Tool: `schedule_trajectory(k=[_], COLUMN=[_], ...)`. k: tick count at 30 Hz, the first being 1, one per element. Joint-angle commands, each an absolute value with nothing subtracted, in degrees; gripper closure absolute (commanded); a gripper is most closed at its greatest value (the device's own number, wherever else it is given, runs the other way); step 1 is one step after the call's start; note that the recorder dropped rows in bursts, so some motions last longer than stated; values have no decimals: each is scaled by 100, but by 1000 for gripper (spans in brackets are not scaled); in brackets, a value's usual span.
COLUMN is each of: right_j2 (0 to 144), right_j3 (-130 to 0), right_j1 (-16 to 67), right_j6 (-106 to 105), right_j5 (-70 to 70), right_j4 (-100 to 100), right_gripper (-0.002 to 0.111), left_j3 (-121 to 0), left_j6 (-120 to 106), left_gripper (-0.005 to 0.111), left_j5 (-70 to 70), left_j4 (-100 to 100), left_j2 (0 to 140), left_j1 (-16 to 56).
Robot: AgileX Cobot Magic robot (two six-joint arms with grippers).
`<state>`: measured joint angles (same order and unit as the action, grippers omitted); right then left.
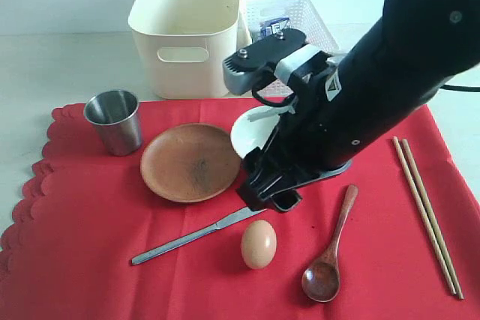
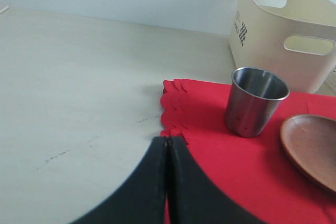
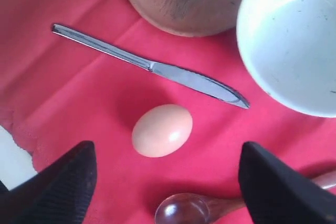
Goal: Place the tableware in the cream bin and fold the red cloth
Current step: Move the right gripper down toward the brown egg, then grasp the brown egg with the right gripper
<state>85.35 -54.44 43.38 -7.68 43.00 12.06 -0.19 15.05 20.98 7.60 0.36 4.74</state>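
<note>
While the steel cup (image 1: 114, 121), plate (image 1: 191, 162), bowl (image 1: 251, 129), knife (image 1: 187, 237), spoon (image 1: 330, 252) and chopsticks (image 1: 424, 211) all lie on the unfolded red cloth (image 1: 90, 260), the cream bin (image 1: 187, 35) beside that cloth holds none. The right gripper (image 3: 165, 153) hangs spread above the cloth; the left gripper (image 2: 168, 145), pressed together and empty, is at its scalloped edge.

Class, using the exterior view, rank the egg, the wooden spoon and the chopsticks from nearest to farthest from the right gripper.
From the right gripper:
1. The egg, just below it.
2. The wooden spoon, further right.
3. The chopsticks, far right on the red cloth.
</note>
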Motion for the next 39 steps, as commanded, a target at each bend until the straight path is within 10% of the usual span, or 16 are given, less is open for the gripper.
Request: schedule_trajectory(k=[1, 39], right_j2=[8781, 10763], right_j3=[-5407, -5407], right_j1=[4536, 4562], right_j6=[-728, -294], right_j5=[4190, 3171], right_j4=[1179, 1180], right_gripper=[37, 41], left_j3=[0, 0], left_j6=[1489, 1503], left_gripper=[107, 107], left_j5=[2072, 2072], left_j4=[719, 719], left_j2=[0, 0], left_j1=[465, 465])
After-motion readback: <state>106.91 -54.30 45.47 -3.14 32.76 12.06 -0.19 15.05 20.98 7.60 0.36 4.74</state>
